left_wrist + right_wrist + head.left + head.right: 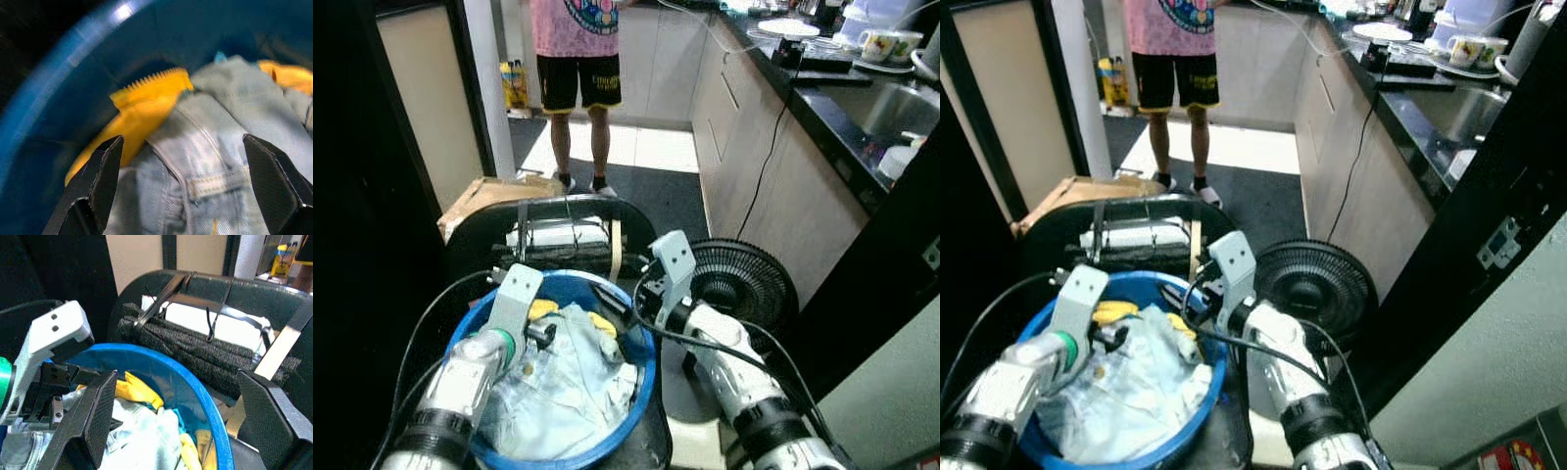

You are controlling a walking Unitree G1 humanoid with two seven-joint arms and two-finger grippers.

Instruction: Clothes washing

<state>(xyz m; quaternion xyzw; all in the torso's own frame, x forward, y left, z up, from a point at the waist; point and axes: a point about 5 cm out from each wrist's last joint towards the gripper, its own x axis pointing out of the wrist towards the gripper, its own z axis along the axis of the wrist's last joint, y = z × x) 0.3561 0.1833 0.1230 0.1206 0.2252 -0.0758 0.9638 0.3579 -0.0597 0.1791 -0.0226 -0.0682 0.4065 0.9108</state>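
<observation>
Left wrist view, left hand [183,183] spread over jeans [215,161], blue basin [58,93]

Person [576,59] cut off above waist

Beige cabinets [744,137], dark counter [832,108] — black fan [739,284] on floor.

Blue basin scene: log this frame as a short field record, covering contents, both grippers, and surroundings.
container: blue basin, round, in front of the robot
contents: pale denim garment on top, yellow cloth beneath it at the far side
left gripper: open, fingers spread over the denim inside the basin
right gripper: open, at the basin's right rim, not holding anything
beyond basin: dark chair
right of basin: black fan on the floor
person: standing farther back in the kitchen
counter: along the right, with dishes
</observation>
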